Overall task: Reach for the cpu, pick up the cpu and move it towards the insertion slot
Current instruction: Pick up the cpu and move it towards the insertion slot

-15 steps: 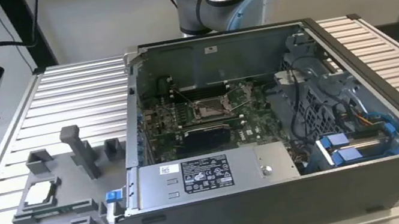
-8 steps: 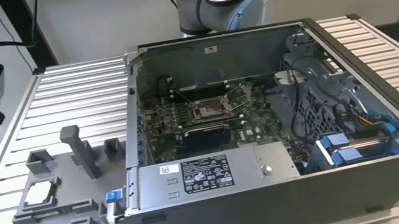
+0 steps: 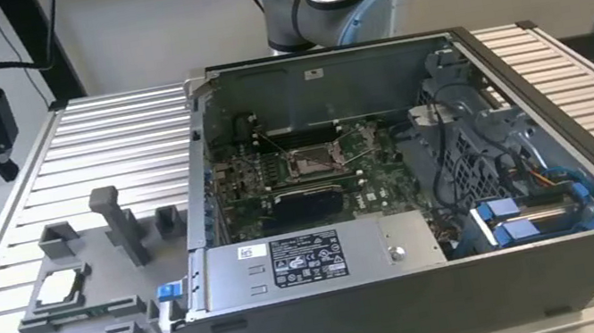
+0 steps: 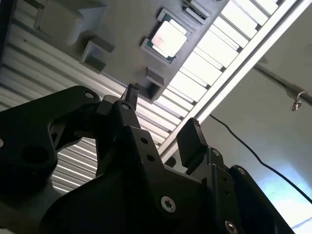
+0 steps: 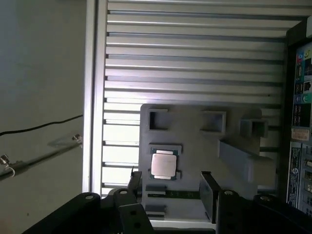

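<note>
Exterior view: cpu [image 3: 61, 286] lies flat in its nest on the grey fixture plate [image 3: 113, 292], to the exterior view's left of the open computer case [image 3: 439, 288]. Insertion slot [image 3: 309, 160] sits inside, on the green board. Slatted metal bench [image 3: 110, 134]; pale wall behind.

Second wrist view: claw [image 4: 162, 107] spread wide, holding nothing, well apart from the cpu [image 4: 168, 39].

First wrist view: cpu [image 5: 163, 165] untouched in the nest; cable [image 5: 44, 126] crosses the pale floor beyond the bench edge.

Judgement: reach in hand; pick-up and transfer not yet done.

Metallic cpu [image 5: 163, 165], matt plastic fixture [image 5: 195, 146]
</note>
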`<action>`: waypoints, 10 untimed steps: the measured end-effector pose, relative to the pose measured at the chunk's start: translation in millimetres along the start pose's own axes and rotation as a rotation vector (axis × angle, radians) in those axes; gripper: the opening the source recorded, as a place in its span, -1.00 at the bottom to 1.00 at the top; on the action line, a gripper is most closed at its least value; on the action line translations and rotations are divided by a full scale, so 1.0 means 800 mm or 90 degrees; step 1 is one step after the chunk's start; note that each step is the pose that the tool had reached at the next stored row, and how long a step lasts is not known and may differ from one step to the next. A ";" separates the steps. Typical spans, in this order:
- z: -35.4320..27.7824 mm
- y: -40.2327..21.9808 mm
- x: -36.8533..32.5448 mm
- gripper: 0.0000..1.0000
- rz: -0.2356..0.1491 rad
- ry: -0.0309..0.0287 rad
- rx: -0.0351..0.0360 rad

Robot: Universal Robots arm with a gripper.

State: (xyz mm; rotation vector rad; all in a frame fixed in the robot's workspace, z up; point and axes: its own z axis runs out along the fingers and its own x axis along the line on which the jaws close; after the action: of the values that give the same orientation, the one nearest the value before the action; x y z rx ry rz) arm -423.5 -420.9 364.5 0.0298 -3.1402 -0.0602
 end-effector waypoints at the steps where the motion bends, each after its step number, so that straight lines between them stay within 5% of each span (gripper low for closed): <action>1: 0.0000 0.0000 0.0000 1.00 0.000 0.0000 0.0000; 10: 0.0158 -0.0015 -0.0002 1.00 0.018 -0.0006 0.0000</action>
State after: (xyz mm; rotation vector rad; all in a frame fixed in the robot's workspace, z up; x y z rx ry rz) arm -423.3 -421.6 351.8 -0.0141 -3.1408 -0.0601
